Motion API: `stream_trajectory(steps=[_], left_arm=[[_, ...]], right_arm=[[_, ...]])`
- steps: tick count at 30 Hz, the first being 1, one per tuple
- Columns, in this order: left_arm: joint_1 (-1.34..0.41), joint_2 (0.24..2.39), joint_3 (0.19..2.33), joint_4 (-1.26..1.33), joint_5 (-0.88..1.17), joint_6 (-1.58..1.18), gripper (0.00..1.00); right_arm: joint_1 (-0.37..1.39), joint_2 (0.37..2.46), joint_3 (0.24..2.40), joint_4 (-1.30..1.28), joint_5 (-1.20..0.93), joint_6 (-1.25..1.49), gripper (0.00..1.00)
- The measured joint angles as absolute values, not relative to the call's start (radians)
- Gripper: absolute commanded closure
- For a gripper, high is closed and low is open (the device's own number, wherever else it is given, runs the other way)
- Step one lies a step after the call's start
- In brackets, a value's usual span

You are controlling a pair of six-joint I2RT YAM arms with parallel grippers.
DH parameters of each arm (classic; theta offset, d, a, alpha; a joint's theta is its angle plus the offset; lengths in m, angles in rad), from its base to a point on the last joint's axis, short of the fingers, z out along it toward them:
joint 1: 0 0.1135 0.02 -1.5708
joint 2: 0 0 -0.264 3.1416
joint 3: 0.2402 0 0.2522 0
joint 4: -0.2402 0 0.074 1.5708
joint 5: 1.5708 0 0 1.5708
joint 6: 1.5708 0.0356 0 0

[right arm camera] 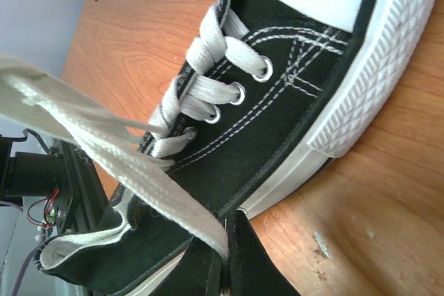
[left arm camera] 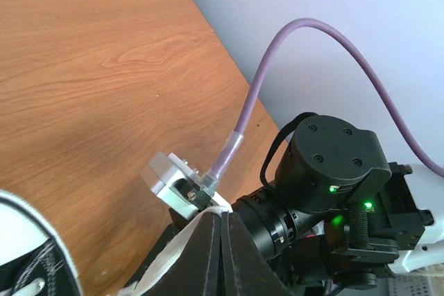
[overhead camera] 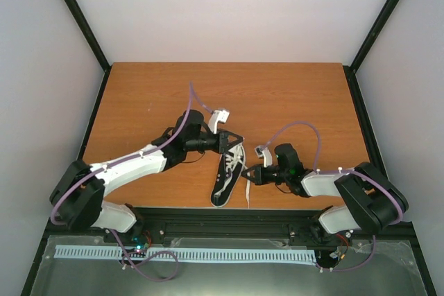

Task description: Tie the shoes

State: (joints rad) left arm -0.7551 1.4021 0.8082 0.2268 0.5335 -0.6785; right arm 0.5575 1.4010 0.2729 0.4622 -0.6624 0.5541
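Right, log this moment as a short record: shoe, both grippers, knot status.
shoe: black sneaker lying on the wooden table, between the two arms
left gripper: shut on a white lace strand, at the shoe's far end
right gripper: shut on a second lace strand, beside the shoe
knot: no bow visible; the laces run loose from the eyelets

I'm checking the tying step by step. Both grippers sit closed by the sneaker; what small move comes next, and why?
Probably draw the right gripper away from the sneaker to take up slack. It is shut on a white lace, and no knot shows at the eyelets. The left gripper is shut too, a white strip beside its fingers, so it may anchor the other side.
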Motion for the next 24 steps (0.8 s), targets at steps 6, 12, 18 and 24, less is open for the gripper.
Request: stream_trajectory(steps=[6,12,18,24], left_arm=[[-0.742,1.268,0.837,-0.032,0.349,-0.581,0.99],[-0.677,1.188,0.839,-0.316,0.115,-0.490,0.99],[-0.666,1.188,0.838,-0.514,-0.076,-0.454,0.99],[-0.666,1.208,0.829,-0.590,-0.202,-0.492,0.99]], right_arm=[[0.558,1.359,0.273,0.377,-0.589,0.562,0.97],[0.557,1.247,0.273,0.185,-0.437,0.598,0.97],[0.557,1.158,0.273,-0.018,-0.299,0.648,0.97],[0.556,1.077,0.273,-0.132,-0.209,0.688,0.97]])
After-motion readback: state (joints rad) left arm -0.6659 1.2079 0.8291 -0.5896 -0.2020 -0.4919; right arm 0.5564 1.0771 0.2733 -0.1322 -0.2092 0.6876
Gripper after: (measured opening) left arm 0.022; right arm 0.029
